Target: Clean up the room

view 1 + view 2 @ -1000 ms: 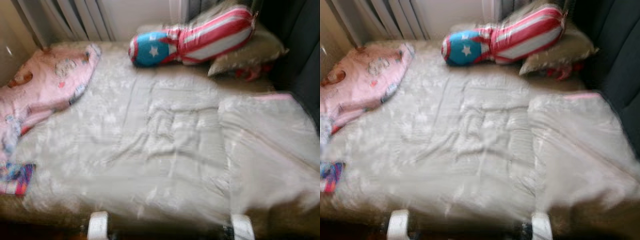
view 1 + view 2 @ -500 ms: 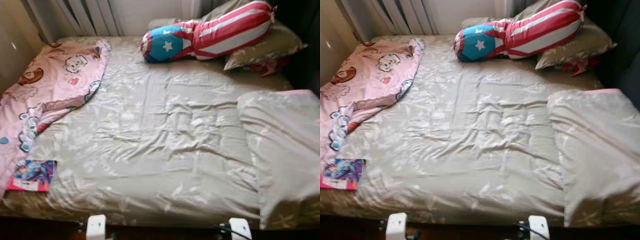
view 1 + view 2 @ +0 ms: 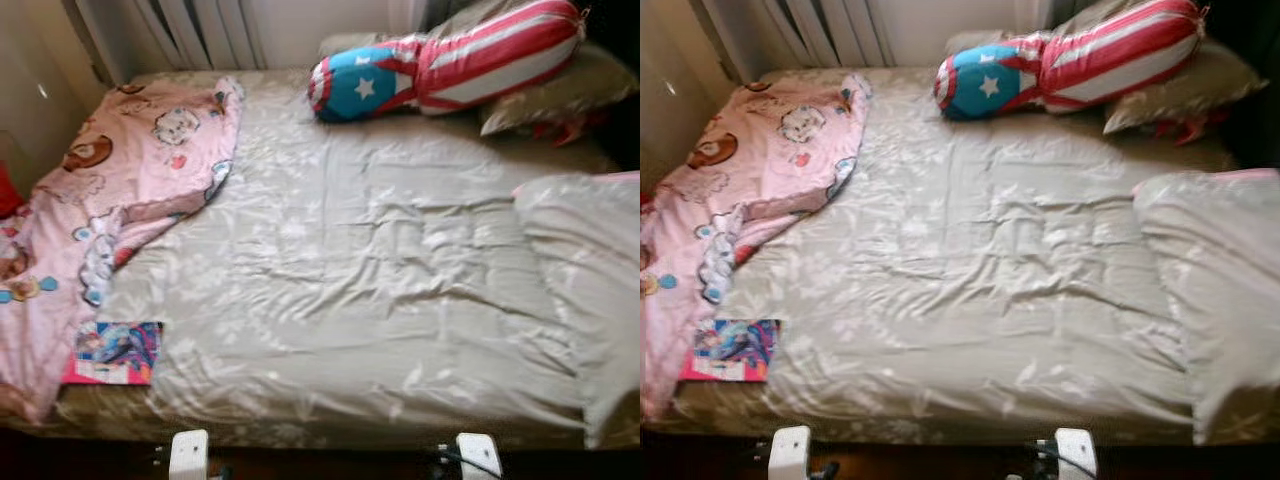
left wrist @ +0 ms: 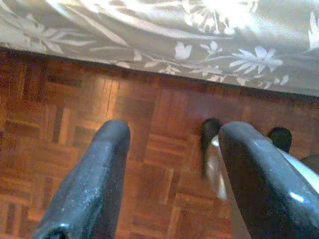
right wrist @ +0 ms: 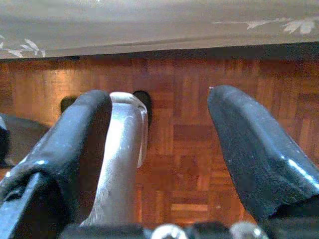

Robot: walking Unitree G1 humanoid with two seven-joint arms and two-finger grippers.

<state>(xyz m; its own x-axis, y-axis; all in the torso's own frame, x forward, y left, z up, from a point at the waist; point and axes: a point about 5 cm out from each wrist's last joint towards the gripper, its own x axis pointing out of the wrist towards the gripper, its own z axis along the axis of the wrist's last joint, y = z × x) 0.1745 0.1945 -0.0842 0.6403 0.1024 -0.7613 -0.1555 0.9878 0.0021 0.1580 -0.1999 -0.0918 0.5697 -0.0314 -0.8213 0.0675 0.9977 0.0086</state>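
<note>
Bed point(image 3: 380, 290) lay rumpled, pink blanket point(image 3: 120, 190) at its left, book point(image 3: 118, 352) near the foot.
Left pincer point(image 4: 169, 164) and right pincer point(image 5: 159, 149) hung wide, empty, above parquet floor point(image 4: 164, 114).

White wall point(image 3: 205, 30) behind – parquet floor point(image 4: 149, 144) below

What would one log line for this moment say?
facing bed | pink blanket and book at left | both grippers open, high over floor

Blanket point(image 3: 110, 190) on the bed's point(image 3: 340, 290) left, book point(image 3: 115, 352) at its near-left corner, cushion point(image 3: 450, 65) at the far right
</note>
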